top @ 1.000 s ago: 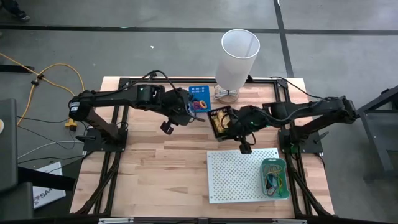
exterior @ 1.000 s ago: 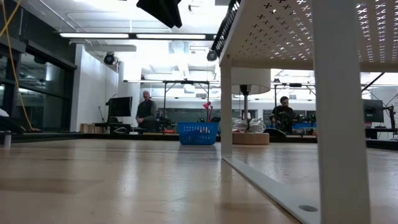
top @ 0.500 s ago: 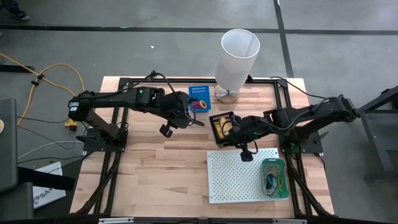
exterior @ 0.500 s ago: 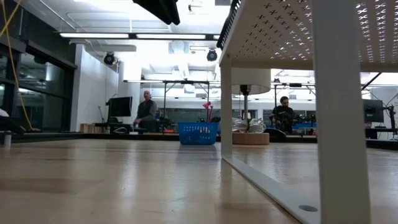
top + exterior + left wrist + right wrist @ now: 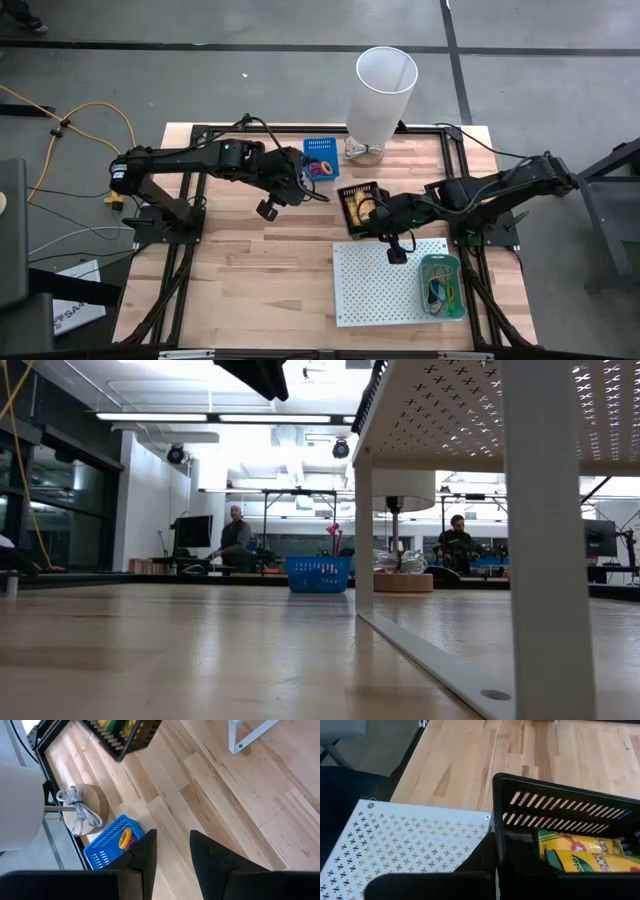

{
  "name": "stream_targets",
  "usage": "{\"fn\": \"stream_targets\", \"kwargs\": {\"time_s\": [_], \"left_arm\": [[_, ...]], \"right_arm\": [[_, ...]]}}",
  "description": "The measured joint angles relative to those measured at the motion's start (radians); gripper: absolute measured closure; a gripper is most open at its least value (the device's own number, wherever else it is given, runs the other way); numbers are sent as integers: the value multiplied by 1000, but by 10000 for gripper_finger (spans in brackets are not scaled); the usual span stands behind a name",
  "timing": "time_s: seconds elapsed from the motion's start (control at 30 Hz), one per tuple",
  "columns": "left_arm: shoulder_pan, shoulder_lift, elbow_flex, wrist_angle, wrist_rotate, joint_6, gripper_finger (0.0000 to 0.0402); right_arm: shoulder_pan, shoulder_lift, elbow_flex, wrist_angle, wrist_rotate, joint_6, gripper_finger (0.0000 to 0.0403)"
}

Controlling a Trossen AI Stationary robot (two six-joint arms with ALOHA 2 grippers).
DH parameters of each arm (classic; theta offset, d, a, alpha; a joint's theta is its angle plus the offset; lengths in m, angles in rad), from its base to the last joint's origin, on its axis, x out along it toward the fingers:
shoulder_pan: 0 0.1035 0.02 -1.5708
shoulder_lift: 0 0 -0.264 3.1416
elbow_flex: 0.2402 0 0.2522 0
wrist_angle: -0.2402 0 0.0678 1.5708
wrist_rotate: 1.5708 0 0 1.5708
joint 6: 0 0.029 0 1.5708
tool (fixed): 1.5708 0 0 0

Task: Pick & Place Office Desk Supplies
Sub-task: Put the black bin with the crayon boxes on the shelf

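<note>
While its fingers clamp the rim of the black basket (image 5: 357, 203), the right gripper (image 5: 372, 210) holds that basket, with yellow crayon packs (image 5: 580, 851) inside, just off the white perforated board (image 5: 385, 285)'s far edge. Beyond the basket, near the blue basket (image 5: 319, 152), the left gripper (image 5: 171, 851) hangs with fingers partly apart, holding nothing. A green tray (image 5: 441, 287) sits on the board.

The right end effector (image 5: 372, 212) holds a black basket (image 5: 357, 203) just at the far edge of the white perforated board (image 5: 385, 280). The left end effector (image 5: 303, 180) hovers beside a blue basket (image 5: 319, 150).
</note>
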Motion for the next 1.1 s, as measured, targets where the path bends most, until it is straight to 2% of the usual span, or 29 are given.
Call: {"fn": "stream_targets", "kwargs": {"time_s": [0.1,0.3,0.63,0.9,1.1], "left_arm": [[1,0,0,-4,0,0,293],[3,0,0,-5,1,-37,293],[3,0,0,-4,1,-23,293],[3,0,0,5,1,-27,293],[3,0,0,19,1,-50,293]], "right_arm": [[23,0,0,0,11,40,401],[113,-7,0,0,100,148,401],[260,-6,0,-2,329,301,401],[315,-6,6,-9,347,318,401],[351,-7,99,-114,384,318,401]]}}
